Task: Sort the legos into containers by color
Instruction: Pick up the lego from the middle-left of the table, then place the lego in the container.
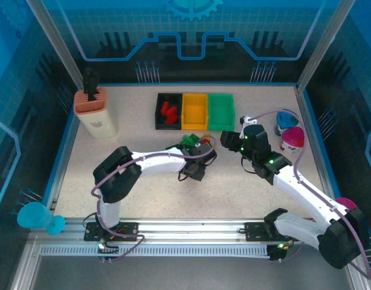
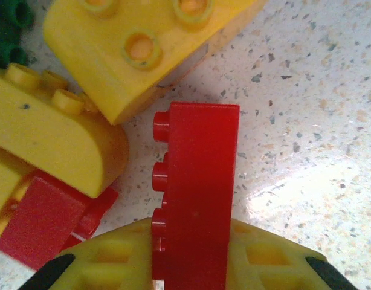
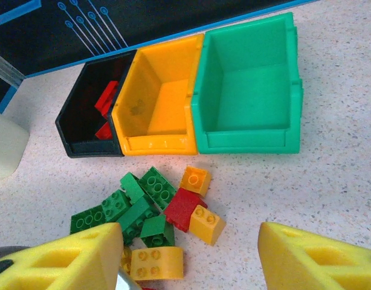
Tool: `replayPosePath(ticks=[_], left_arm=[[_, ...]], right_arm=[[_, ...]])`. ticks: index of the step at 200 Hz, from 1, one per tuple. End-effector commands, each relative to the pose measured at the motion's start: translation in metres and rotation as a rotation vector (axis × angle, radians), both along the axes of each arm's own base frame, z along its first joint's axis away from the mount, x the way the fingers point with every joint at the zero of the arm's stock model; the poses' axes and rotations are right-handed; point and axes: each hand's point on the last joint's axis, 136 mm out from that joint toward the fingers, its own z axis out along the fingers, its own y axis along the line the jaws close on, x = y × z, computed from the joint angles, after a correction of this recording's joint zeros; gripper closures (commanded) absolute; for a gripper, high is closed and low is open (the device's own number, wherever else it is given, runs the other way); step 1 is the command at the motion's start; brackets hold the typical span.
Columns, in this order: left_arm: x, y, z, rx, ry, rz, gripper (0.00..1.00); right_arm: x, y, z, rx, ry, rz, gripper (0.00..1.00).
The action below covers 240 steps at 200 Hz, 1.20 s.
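item: red brick, light, rigid, slick plastic; we judge its long flat sides the best hold. left gripper clamped on it, low by the surface, 6 o'clock of the yellow bin. right gripper apart, empty.
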Motion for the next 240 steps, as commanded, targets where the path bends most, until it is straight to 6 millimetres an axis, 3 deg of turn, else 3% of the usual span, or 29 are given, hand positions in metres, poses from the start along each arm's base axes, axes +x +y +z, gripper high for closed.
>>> replayPosePath(ticks=[1,40,74,93,130,175,240], left_arm=[[0.004,-0.004,0.049,-0.072,-0.082,-0.009,0.75],[0.020,0.005,0.105,-0.211,-0.158,0.017,0.75],[0.054,0.039,0.141,-0.287,-0.242,0.118,0.75],[0.077,0.059,0.152,-0.285,-0.295,0.171,0.74],[0.129,0.094,0.147,-0.251,-0.329,0.281,0.74],[0.183,0.119,0.129,-0.240,-0.311,0.376,0.75],[0.234,0.149,0.095,-0.194,-0.261,0.475,0.74]], right_arm=[[-0.005,-0.014,-0.006,0.001,0.012,-0.043,0.38],[-0.011,-0.023,-0.018,0.007,0.037,-0.067,0.38],[-0.018,-0.027,-0.028,0.013,0.057,-0.077,0.38],[-0.021,-0.027,-0.034,0.019,0.071,-0.077,0.38],[-0.028,-0.028,-0.045,0.023,0.100,-0.073,0.39],[-0.036,-0.032,-0.054,0.019,0.116,-0.076,0.39],[-0.042,-0.034,-0.062,0.014,0.133,-0.077,0.39]])
